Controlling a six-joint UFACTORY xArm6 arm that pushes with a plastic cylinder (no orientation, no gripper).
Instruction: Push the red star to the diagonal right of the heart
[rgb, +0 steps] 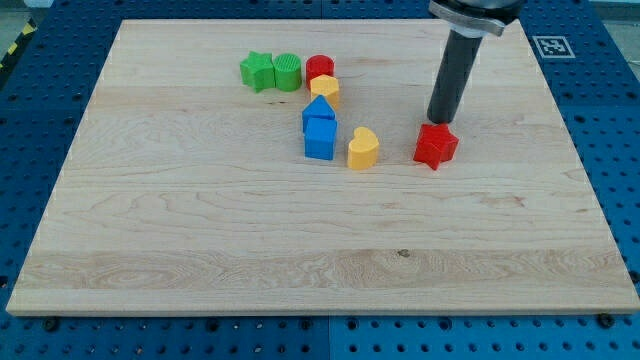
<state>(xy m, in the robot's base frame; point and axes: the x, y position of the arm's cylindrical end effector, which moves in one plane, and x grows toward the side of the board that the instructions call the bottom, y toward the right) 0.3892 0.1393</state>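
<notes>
The red star (435, 146) lies on the wooden board (200, 230), right of centre. The yellow heart (363, 149) lies to the star's left, a short gap between them. My tip (439, 121) stands at the star's top edge, touching or nearly touching it, with the dark rod rising toward the view's top.
A blue cube (320, 138) sits left of the heart, with a blue house-shaped block (318, 110) above it. Above these are a yellow block (325, 90), a red cylinder (319, 68), a green cylinder (287, 72) and a green star (257, 71).
</notes>
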